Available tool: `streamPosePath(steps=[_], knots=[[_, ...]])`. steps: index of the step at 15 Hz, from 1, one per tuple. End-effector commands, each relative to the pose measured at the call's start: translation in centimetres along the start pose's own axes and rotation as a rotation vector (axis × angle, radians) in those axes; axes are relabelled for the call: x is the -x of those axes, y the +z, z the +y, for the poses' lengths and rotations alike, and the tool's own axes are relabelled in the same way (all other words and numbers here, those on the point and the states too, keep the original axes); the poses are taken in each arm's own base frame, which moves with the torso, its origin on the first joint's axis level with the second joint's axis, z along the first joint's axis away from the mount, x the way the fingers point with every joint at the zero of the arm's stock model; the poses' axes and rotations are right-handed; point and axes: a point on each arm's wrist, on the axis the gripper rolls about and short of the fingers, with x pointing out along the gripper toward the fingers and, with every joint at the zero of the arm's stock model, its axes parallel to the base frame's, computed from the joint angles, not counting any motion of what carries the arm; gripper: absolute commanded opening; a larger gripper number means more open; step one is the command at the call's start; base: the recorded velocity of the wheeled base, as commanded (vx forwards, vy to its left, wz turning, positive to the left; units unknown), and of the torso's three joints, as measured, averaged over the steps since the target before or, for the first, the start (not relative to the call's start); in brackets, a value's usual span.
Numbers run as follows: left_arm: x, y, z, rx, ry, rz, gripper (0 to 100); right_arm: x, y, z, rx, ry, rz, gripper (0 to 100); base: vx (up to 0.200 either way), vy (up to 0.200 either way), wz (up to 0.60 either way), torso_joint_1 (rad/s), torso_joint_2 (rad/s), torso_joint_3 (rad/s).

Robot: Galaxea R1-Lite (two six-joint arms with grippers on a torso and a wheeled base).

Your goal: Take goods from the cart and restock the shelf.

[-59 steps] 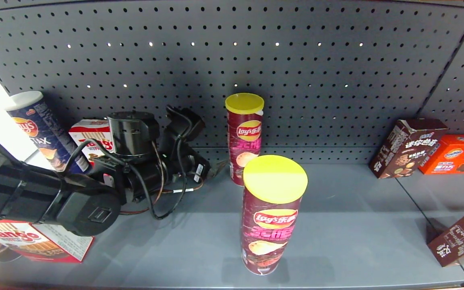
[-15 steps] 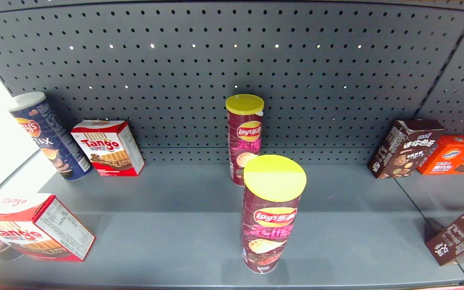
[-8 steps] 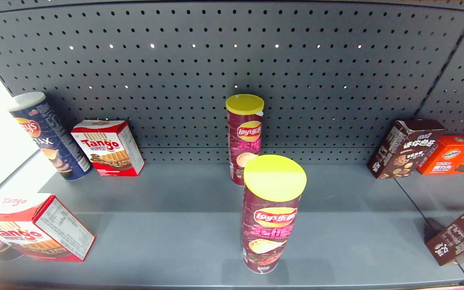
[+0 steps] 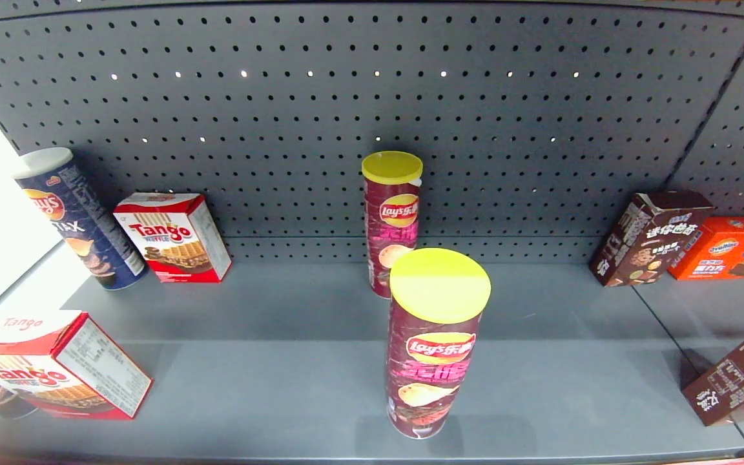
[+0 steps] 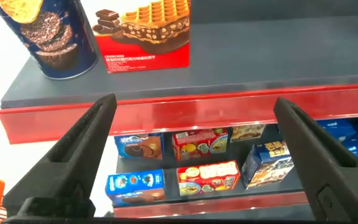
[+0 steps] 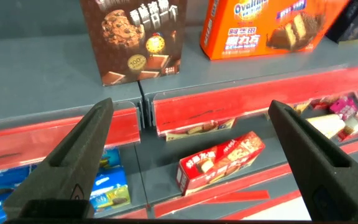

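On the grey shelf [image 4: 268, 381] two maroon chip cans with yellow lids stand upright, one near the front [image 4: 433, 361] and one by the back wall [image 4: 391, 226]. My left gripper [image 5: 194, 102] is open and holds nothing. It hangs in front of the shelf's red front edge [image 5: 197, 115], below a blue chip can [image 5: 48, 31] and a wafer box [image 5: 145, 31]. My right gripper [image 6: 191, 104] is also open and holds nothing, facing the red edge [image 6: 229, 99] under a brown cookie box [image 6: 135, 37] and an orange box [image 6: 269, 25].
At the shelf's left stand a blue can [image 4: 81, 219] and two red wafer boxes [image 4: 175, 239] [image 4: 49, 365]. At the right are brown boxes [image 4: 650, 239] [image 4: 743, 374] and an orange box [image 4: 730, 248]. A lower shelf holds small packets [image 5: 204, 177] [image 6: 219, 162].
My left arm, which lay over the shelf by the back wafer box 3.9 s ago, has withdrawn from the head view. Nothing has changed over the last second.
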Motion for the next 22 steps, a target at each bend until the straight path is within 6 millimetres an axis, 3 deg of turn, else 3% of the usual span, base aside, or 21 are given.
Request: streamPosePath(steps=[1, 3, 4, 5, 8, 13, 22], knots=[[0.0, 0.0, 0.0, 0.0, 0.001, 0.003, 100, -5.1, 12.6, -0.4, 0.034, 0.213, 0.004, 100, 0.0, 0.0, 0.0, 0.0, 0.0, 0.0], [0.0, 0.0, 0.0, 0.002, 0.002, 0.003, 100, -7.5, 16.4, 0.0, 0.03, 0.307, -0.029, 100, 0.0, 0.0, 0.0, 0.0, 0.0, 0.0], [0.0, 0.0, 0.0, 0.0, 0.001, 0.003, 100, -8.4, 17.0, 0.4, 0.029, 0.372, -0.019, 100, 0.0, 0.0, 0.0, 0.0, 0.0, 0.0], [0.0, 0.0, 0.0, 0.0, 0.001, 0.003, 100, -9.8, 16.8, 1.6, 0.034, 0.504, 0.023, 100, 0.0, 0.0, 0.0, 0.0, 0.0, 0.0], [0.0, 0.0, 0.0, 0.002, 0.001, 0.003, 100, -11.1, 16.0, 4.4, 0.058, 0.727, 0.097, 100, 0.0, 0.0, 0.0, 0.0, 0.0, 0.0], [0.0, 0.0, 0.0, 0.003, 0.001, 0.003, 100, -13.7, 15.6, 8.8, 0.092, 0.858, 0.138, 100, 0.0, 0.0, 0.0, 0.0, 0.0, 0.0], [0.0, 0.0, 0.0, 0.003, 0.001, 0.003, 100, -13.0, 12.4, 13.4, 0.206, 1.042, 0.27, 100, 0.0, 0.0, 0.0, 0.0, 0.0, 0.0]])
